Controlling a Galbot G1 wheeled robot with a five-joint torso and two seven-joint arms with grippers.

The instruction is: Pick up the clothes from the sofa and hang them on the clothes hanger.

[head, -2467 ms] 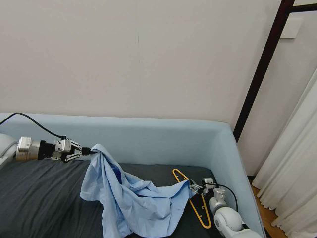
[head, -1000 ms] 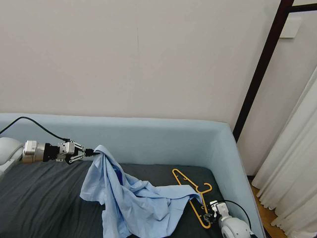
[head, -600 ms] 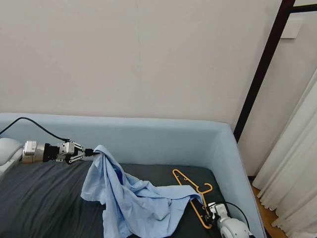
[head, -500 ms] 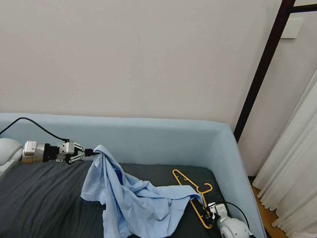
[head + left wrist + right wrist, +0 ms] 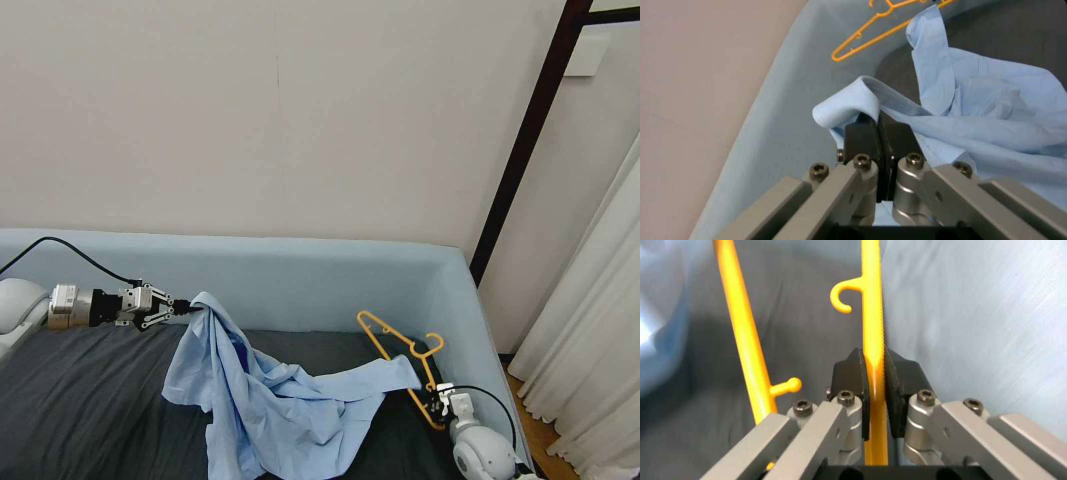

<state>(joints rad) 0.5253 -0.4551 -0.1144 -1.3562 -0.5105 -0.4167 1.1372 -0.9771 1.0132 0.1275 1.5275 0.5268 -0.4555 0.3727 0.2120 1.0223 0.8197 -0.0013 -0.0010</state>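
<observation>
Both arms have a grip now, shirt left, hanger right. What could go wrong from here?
1. The left gripper has its jaws shut on only a small fold of the shirt; a pull could slip it free.
2. The right gripper pinches one thin bar of the orange hanger, which might pivot in the jaws.
3. Part of the shirt lies across the hanger, so moving either arm may snag or drag the cloth.

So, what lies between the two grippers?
In the head view, the blue shirt stretches from the left gripper to the hanger in the right gripper.
</observation>
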